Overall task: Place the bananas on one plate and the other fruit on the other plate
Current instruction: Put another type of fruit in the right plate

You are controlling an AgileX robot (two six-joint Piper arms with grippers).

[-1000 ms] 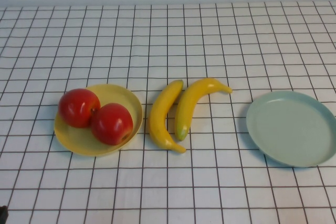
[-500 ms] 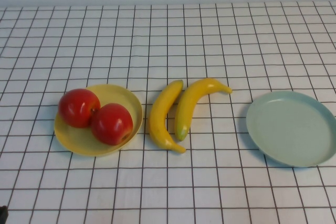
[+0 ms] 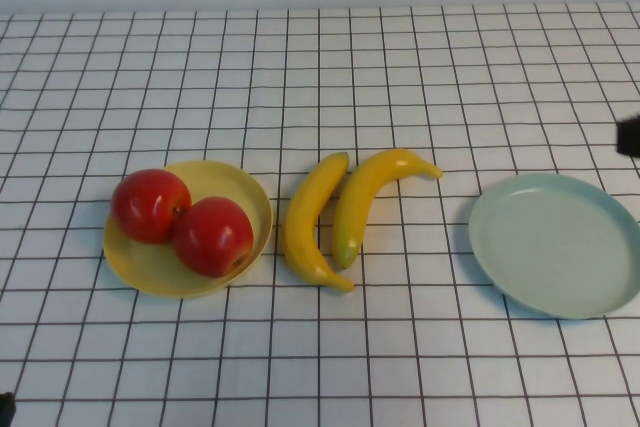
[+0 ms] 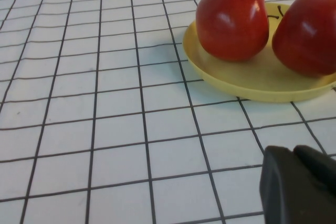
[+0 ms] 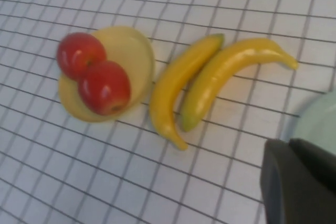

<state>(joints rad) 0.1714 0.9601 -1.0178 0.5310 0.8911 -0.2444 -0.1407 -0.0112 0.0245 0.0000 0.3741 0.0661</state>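
Observation:
Two yellow bananas (image 3: 312, 222) (image 3: 368, 195) lie side by side on the table's middle, also seen as bananas (image 5: 181, 85) (image 5: 226, 74) from the right wrist. Two red apples (image 3: 150, 204) (image 3: 213, 235) sit on the pale yellow plate (image 3: 235, 187) at the left. The pale blue-green plate (image 3: 555, 244) lies at the right with nothing on it. My right gripper (image 5: 290, 145) is shut and holds nothing, high above the table. My left gripper (image 4: 293, 153) is shut and holds nothing, low over the cloth beside the yellow plate (image 4: 252, 82), apart from the apples (image 4: 231, 19) (image 4: 307, 32).
A white cloth with a black grid (image 3: 320, 77) covers the whole table. A dark part of my right arm (image 3: 628, 137) shows at the right edge, above the blue-green plate. A sliver of my left arm (image 3: 4, 409) sits in the near left corner.
A dark part of my right arm has come into the high view at the right edge. The fruit and both plates have not moved.

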